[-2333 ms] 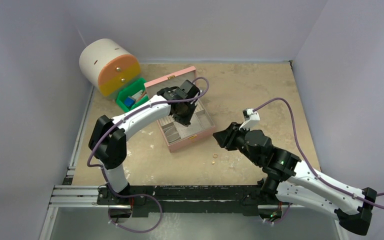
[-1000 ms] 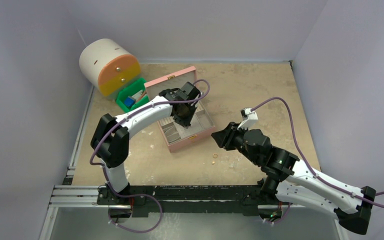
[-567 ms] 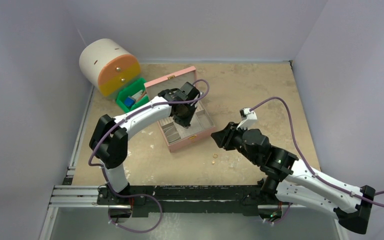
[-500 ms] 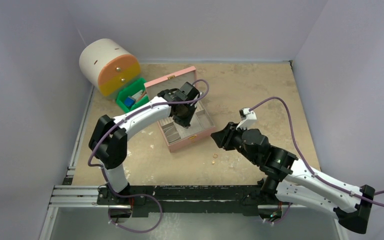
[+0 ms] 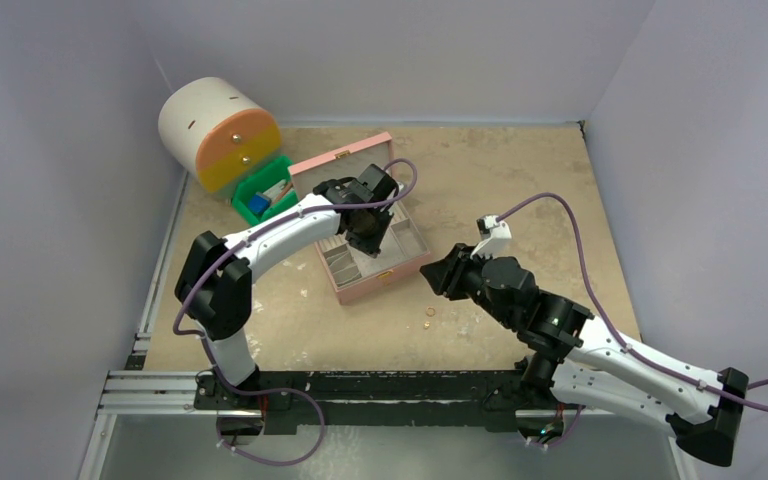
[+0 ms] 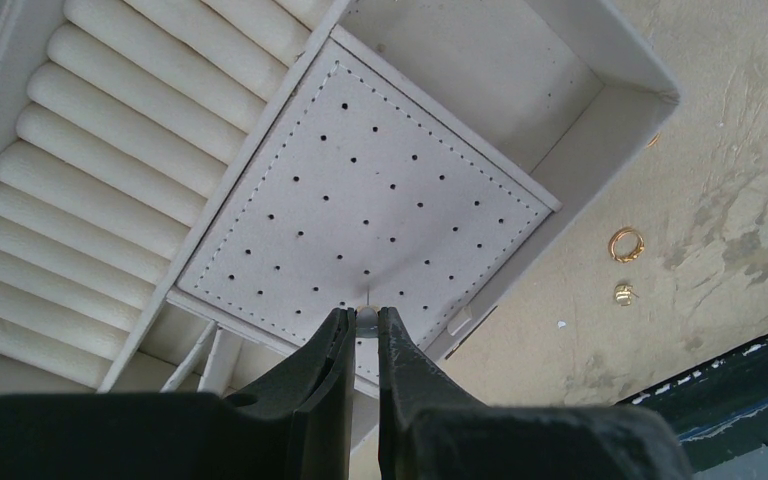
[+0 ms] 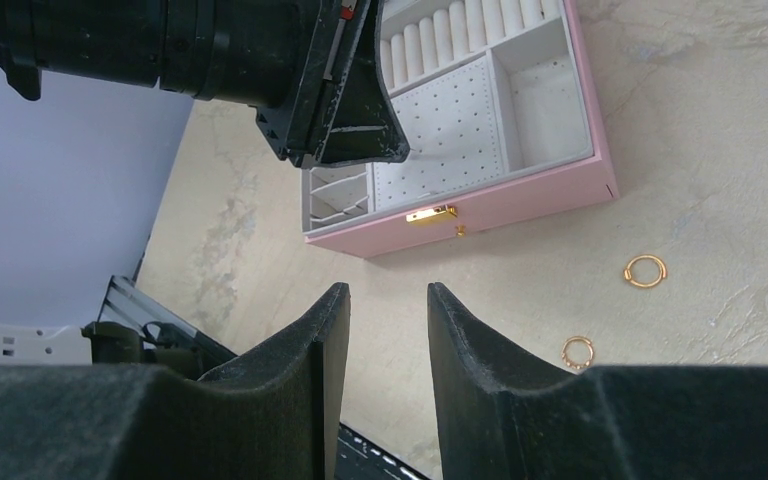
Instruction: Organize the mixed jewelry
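Left wrist view, left gripper (image 6: 364,322) clenched on a tiny pale piece (image 6: 367,317) at lower centre, over the perforated pad (image 6: 360,200), gold ring (image 6: 626,244) and small gold stud (image 6: 622,293) on the table (image 6: 730,150) at right, right wrist view, right gripper (image 7: 387,300) released, lower centre.

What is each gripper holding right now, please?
Left gripper: closed on a tiny stud.
Right gripper: open, holding nothing.

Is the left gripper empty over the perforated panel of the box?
No, the left gripper pinches a small pale stud between its fingertips, right against the perforated panel.
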Available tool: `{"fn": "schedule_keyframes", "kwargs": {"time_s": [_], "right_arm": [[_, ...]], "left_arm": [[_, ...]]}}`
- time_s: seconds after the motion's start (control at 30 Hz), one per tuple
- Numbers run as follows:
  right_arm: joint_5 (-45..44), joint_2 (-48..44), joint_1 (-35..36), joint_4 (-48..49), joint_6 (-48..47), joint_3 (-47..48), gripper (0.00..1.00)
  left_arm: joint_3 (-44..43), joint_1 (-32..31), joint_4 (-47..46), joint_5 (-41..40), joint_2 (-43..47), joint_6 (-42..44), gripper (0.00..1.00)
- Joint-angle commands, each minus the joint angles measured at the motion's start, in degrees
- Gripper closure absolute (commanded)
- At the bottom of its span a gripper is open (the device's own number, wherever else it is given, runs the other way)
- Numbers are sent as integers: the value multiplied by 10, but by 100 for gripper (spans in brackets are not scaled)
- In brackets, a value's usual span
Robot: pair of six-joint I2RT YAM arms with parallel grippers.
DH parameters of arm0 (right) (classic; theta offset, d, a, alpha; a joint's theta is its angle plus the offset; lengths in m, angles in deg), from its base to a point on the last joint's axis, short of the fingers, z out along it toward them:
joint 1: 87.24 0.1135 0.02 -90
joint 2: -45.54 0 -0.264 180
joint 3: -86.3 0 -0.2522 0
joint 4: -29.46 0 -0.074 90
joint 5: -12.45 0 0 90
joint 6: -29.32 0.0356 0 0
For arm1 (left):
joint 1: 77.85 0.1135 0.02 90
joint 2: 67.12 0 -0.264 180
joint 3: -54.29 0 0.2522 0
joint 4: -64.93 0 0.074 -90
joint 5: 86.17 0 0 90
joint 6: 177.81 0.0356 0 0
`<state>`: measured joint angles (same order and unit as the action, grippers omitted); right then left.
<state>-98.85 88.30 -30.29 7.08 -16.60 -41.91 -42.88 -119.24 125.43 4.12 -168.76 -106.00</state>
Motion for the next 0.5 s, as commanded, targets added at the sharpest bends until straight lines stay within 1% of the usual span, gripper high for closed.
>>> {"fn": "schedule_keyframes", "kwargs": {"time_s": [0.0,0.47], "right_arm": [[1,-4,2,30,-3,13,63],[4,-15,2,31,0,-1,63]], "left_arm": [[1,-2,-18,7,7,11,100],[-6,-1,-15,-1,-14,12,100]]}}
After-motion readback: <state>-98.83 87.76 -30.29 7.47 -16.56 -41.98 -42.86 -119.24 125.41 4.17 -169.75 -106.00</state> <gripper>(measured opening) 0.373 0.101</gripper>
